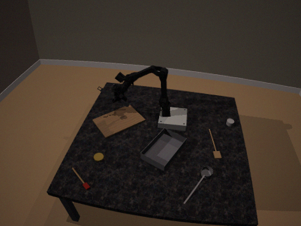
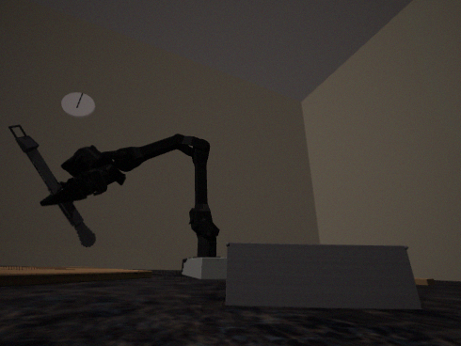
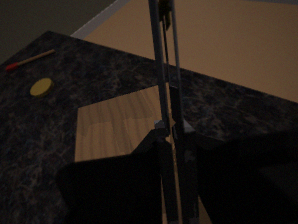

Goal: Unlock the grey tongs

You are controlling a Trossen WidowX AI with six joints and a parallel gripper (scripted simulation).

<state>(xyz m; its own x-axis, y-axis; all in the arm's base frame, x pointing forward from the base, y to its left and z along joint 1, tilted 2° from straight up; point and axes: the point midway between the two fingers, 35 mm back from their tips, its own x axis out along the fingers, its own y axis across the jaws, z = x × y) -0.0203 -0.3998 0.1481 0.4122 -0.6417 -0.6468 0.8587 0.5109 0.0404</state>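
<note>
My gripper (image 2: 47,202) (image 3: 164,132) is shut on the grey tongs (image 2: 42,170) (image 3: 158,60), around the middle of their length, and holds them in the air. In the exterior view they slant steeply: the hinge end with its wire loop is at the upper left, the rounded tips point down and to the right. Their two legs lie close together in the wrist view; whether the lock is engaged cannot be told. The wooden board (image 1: 129,124) (image 2: 71,275) (image 3: 110,135) lies flat on the table, well below the tongs. The roasting tin (image 1: 152,161) (image 2: 320,277) has no tongs across it.
The white robot base (image 1: 176,118) (image 2: 212,269) stands behind the tin. A yellow disc (image 1: 98,156) (image 3: 42,87) and a red-headed brush (image 1: 86,186) (image 3: 12,66) lie left. A ladle (image 1: 195,188), a wooden spatula (image 1: 217,154) and a white cup (image 1: 230,122) are right.
</note>
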